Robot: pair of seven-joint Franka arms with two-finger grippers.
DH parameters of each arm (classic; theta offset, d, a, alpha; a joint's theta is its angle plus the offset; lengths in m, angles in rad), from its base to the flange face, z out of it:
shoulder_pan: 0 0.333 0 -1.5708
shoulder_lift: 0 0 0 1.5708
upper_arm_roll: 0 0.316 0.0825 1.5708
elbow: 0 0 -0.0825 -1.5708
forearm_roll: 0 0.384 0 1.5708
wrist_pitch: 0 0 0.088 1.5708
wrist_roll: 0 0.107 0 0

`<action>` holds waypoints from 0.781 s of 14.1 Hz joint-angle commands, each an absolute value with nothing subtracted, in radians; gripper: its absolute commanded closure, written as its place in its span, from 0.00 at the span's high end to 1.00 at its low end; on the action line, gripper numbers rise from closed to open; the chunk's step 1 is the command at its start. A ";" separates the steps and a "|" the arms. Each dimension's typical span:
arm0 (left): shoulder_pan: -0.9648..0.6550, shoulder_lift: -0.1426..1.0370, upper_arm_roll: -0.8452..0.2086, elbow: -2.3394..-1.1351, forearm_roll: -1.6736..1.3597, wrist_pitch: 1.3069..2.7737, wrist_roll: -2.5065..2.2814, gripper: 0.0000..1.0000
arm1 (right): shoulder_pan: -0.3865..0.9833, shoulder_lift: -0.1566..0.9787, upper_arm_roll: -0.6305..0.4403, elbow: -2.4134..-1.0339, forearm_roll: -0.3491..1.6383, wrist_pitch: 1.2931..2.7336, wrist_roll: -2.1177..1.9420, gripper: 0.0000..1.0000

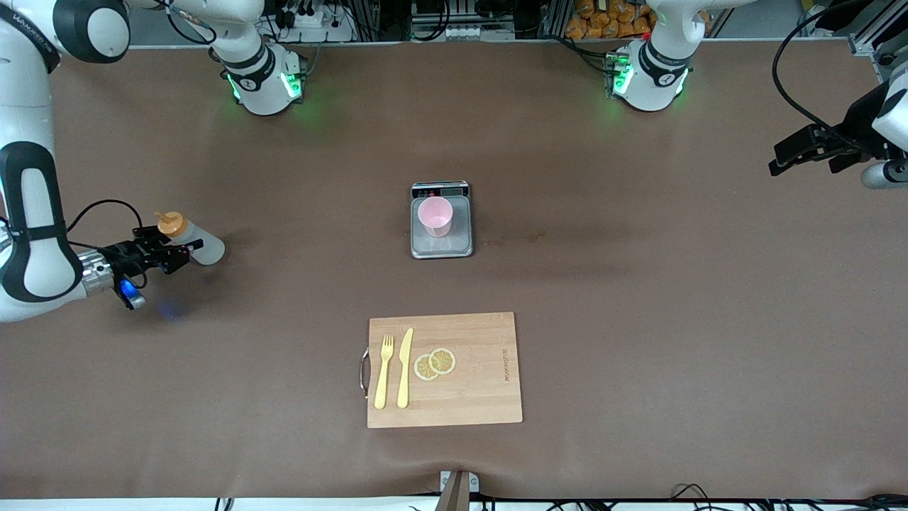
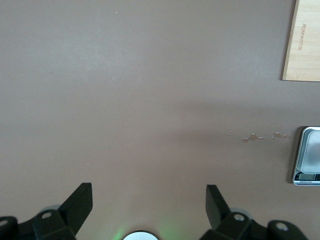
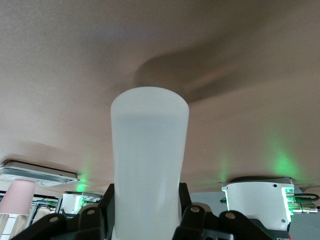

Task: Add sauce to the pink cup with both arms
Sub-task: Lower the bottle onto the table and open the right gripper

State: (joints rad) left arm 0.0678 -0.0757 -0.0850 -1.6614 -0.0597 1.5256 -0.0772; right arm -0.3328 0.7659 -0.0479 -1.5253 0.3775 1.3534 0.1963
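1. Two arms in play: my right gripper (image 1: 172, 257) is clamped on the sauce (image 1: 190, 239), bottle tilted, orange cap up, over the counter (image 1: 638, 319) at the right arm's end.
2. Pink cup (image 1: 435, 216) stands upright on the scale (image 1: 441, 220) mid-counter, well apart from the bottle.
3. Left gripper (image 1: 809, 157) waits over its own end, fingers (image 2: 80, 202) spread wide, holding nothing.
4. I judge this the carry step; next I must bring the nozzle above the cup, tip and squeeze.
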 commanded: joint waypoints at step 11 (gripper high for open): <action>0.071 -0.100 -0.084 -1.675 -0.060 1.517 -0.081 1.00 | -0.334 0.798 -0.031 -1.483 0.371 1.345 0.227 1.00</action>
State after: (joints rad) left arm 0.0682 -0.0759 -0.0839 -1.6619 -0.0597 1.5236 -0.0772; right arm -0.3319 0.7894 -0.0399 -1.5197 0.3766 1.3603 0.1996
